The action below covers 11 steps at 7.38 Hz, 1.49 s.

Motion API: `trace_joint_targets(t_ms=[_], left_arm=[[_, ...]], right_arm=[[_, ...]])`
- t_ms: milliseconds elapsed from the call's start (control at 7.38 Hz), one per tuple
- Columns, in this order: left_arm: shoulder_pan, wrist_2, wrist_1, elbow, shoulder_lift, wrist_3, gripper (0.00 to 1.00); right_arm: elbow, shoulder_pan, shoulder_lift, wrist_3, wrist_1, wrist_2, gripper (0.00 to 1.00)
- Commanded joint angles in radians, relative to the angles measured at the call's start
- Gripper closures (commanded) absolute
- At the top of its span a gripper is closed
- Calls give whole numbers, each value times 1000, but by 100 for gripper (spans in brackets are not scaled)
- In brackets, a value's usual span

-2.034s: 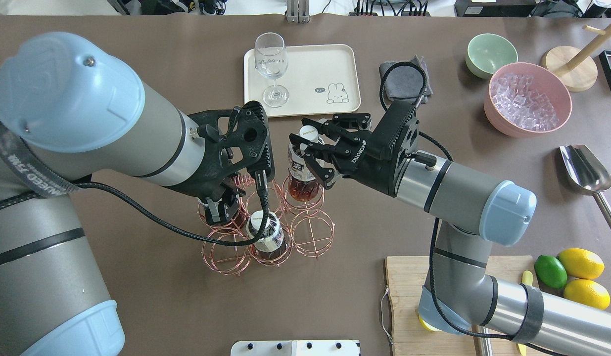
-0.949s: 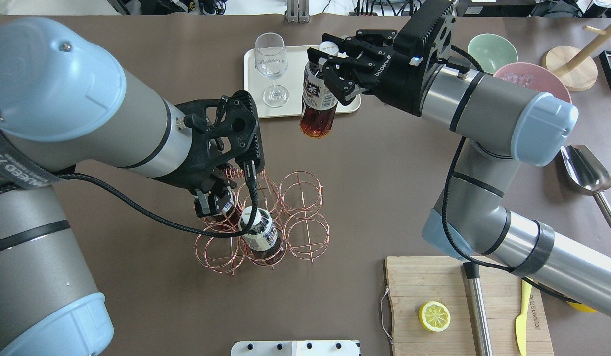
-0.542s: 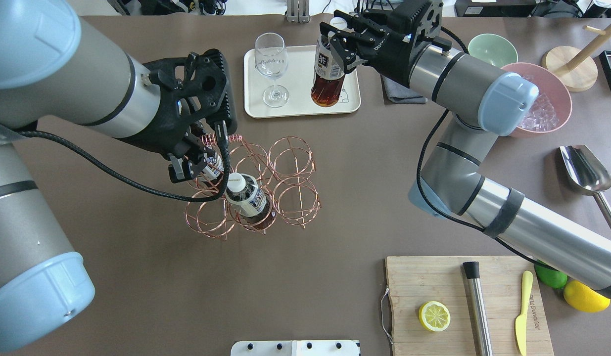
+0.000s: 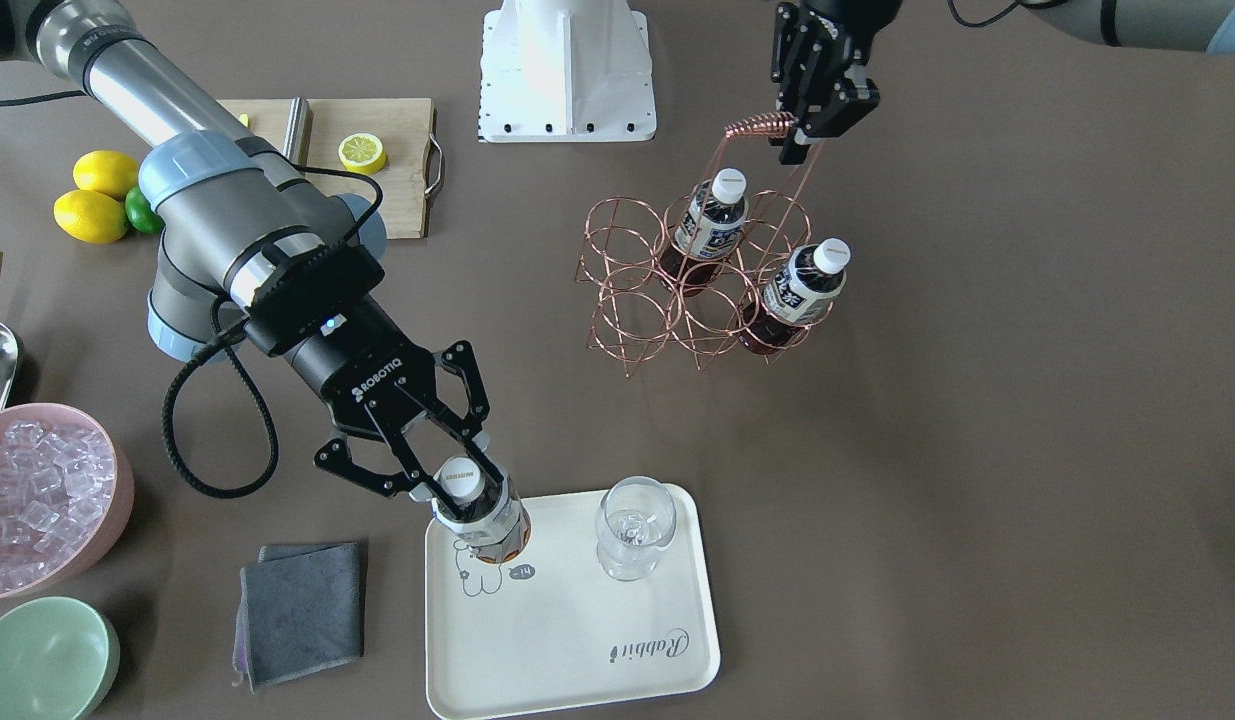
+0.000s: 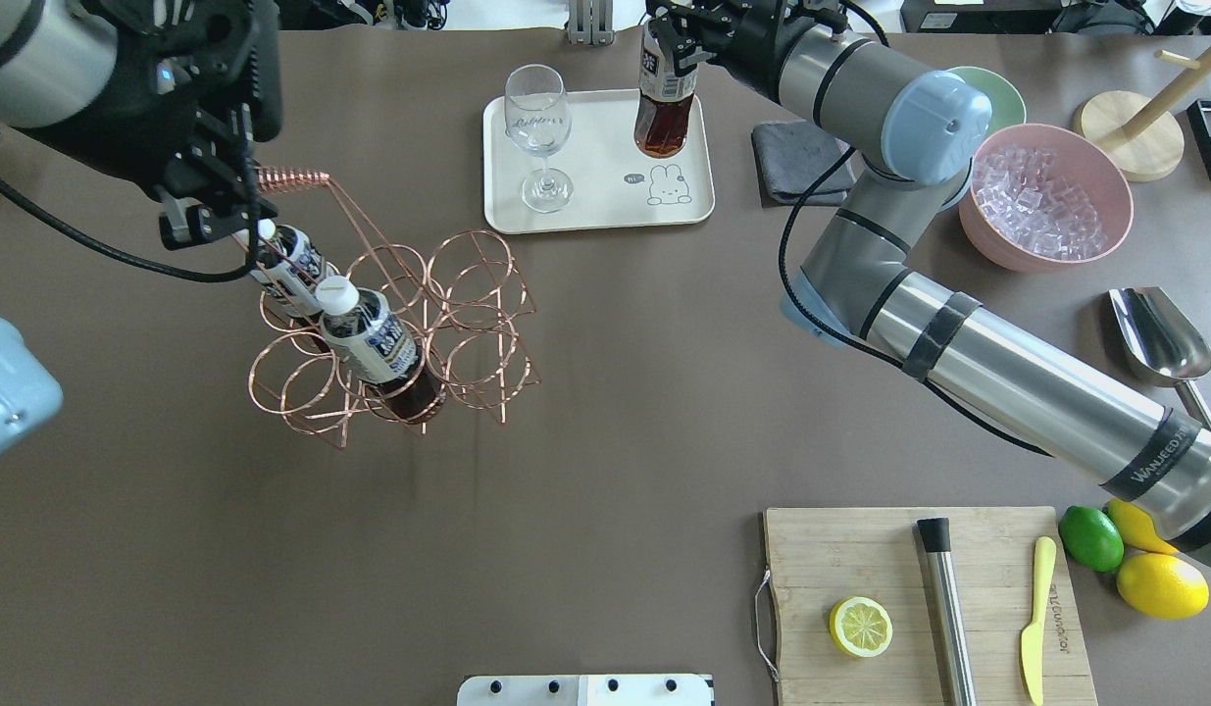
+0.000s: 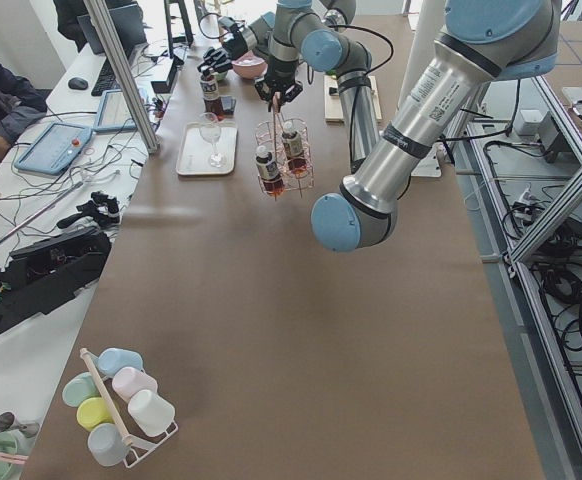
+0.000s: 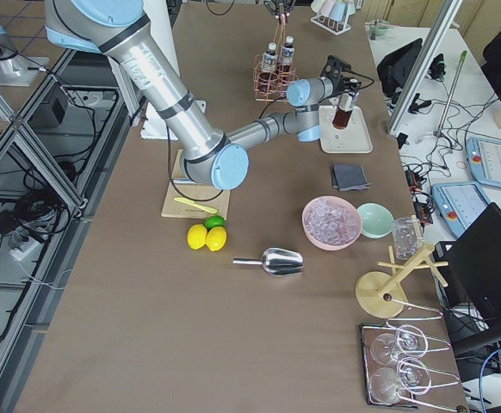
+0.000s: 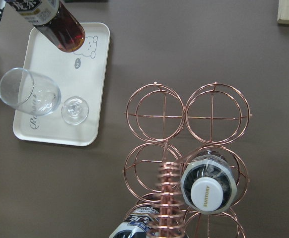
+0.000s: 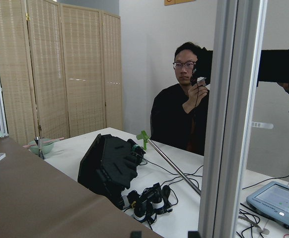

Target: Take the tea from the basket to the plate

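My right gripper (image 5: 676, 44) (image 4: 455, 478) is shut on the neck of a tea bottle (image 5: 662, 108) (image 4: 477, 515). It holds the bottle tilted over the far part of the cream plate (image 5: 605, 208) (image 4: 577, 640), by the bear drawing. I cannot tell whether the bottle's base touches the plate. My left gripper (image 5: 218, 206) (image 4: 805, 125) is shut on the coiled handle (image 5: 293, 179) of the copper wire basket (image 5: 468, 294) (image 4: 627, 300). The basket hangs tilted and seems lifted. Two tea bottles (image 5: 375, 343) (image 5: 289, 263) remain in it. In the left wrist view I see the basket (image 8: 214, 116) and the plate (image 8: 60, 99).
A stemmed glass (image 5: 538, 127) stands on the plate's left half. Right of the plate are a grey cloth (image 5: 796, 157), a pink bowl of ice (image 5: 1046, 196) and a green bowl (image 5: 997, 83). A metal scoop (image 5: 1159, 338) and a cutting board (image 5: 840, 559) with a lemon half lie nearer.
My right gripper lifted the bottle out of the basket and carried it to the plate. My left gripper moved left and up with the handle, taking the basket along.
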Motion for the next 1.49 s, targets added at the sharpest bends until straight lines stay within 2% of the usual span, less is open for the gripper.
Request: trace_joint_targets(t_ms=[0,271,678,949,1220,1356], left_arm=[[-177,-62,20,6,112,173,100],[-238,-67,22,18,188,206,100],[-373,-70,20,127,237,329,100],[-451,-69,20,228,237,499,100],[-492,-70,19,279,272,670,100],[-508,-79,11,300,292,745,100]], right_arm=[[-121,14,47,14,15,-25,100],[-229,-20,59,14,152,-77,100],[-245,-44,58,14,158,-105,100],[-251,-51,58,14,158,-105,100],[-254,-54,61,13,155,-96,100],[-254,-54,61,13,154,-94,61]])
